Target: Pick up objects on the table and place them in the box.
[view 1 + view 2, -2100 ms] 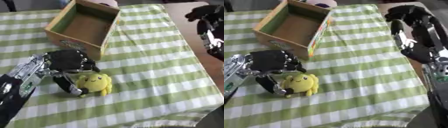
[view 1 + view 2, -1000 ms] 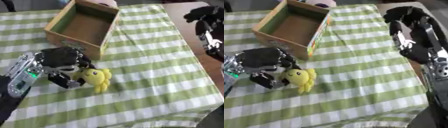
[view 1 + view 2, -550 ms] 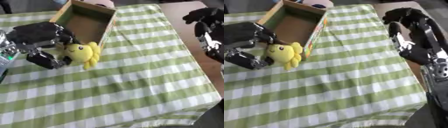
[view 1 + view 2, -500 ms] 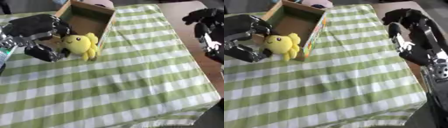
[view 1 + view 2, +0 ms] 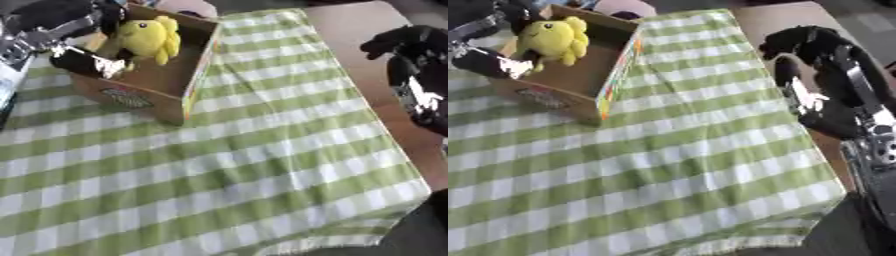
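A yellow plush toy [image 5: 149, 36] hangs in the opening of the open cardboard box [image 5: 188, 82] at the far left of the table. My left hand [image 5: 61, 20] comes in from the upper left and is shut on the toy, its fingers curled round the toy's left side. The hand's lower part overlaps the box's left wall. My right hand [image 5: 807, 55] hovers over the bare table edge at the right, far from the box, with half-open fingers pointing sideways toward the cloth and nothing in them.
A green and white checked cloth [image 5: 262, 165] covers the table. Bare brown tabletop [image 5: 350, 30] shows beyond the cloth's right edge. A pink rounded thing [image 5: 188, 7] lies just behind the box.
My left hand has lifted the yellow toy off the cloth and carried it away from me, over the box's opening. The view has shifted as well. The right hand stays in place.
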`<state>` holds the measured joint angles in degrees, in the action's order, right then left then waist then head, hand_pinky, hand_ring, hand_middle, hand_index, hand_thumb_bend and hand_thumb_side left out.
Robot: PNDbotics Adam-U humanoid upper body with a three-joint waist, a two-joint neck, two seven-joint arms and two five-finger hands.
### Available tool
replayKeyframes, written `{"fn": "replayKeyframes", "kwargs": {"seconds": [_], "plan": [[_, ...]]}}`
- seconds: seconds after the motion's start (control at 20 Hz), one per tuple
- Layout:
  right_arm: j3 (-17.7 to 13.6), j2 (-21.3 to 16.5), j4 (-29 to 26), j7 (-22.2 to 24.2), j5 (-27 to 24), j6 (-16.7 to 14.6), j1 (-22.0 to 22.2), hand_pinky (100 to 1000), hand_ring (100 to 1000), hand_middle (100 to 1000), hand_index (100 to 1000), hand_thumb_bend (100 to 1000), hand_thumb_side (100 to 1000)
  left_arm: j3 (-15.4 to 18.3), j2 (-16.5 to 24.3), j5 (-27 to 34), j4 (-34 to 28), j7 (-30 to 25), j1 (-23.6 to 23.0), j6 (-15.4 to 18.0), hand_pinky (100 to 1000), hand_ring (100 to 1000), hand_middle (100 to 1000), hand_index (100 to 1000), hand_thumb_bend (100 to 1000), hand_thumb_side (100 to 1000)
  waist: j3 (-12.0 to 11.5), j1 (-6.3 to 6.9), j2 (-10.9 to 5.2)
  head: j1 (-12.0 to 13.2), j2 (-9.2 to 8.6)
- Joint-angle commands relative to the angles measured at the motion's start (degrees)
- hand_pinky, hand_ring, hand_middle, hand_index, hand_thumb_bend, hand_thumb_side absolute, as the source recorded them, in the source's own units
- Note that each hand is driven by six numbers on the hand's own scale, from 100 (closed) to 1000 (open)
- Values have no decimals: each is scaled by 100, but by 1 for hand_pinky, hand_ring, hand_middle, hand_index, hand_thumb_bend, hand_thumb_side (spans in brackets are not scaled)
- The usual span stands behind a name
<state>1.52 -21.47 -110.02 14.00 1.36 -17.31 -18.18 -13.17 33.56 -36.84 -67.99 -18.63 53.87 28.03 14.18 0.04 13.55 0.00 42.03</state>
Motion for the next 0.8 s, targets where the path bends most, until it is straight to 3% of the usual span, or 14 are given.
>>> {"fn": "replayKeyframes", "kwargs": {"seconds": [0.05, 0.5, 0.65, 0.8], "plan": [[32, -42, -49, 87, -47, -14, -88, 776, 726, 557, 751, 100, 525, 217, 0, -302, 407, 252, 234, -6, 516, 479, 492, 800, 100, 244, 67, 11, -69, 80, -79], [147, 33, -21, 249, -55, -40, -122, 778, 726, 555, 749, 100, 525, 567, -114, -1318, 1444, 1304, 435, -145, 582, 559, 608, 829, 100, 248, 360, 84, -23, 177, -120], [138, 37, -15, 255, -56, -46, -120, 778, 726, 555, 749, 100, 525, 583, -101, -1668, 1516, 1687, 410, -185, 660, 629, 686, 844, 100, 239, 392, 93, -17, 176, -119], [129, 35, -11, 251, -54, -45, -124, 779, 726, 555, 748, 100, 525, 606, -88, -1968, 1521, 2034, 381, -243, 739, 708, 746, 864, 183, 270, 391, 105, -11, 166, -128]]}}
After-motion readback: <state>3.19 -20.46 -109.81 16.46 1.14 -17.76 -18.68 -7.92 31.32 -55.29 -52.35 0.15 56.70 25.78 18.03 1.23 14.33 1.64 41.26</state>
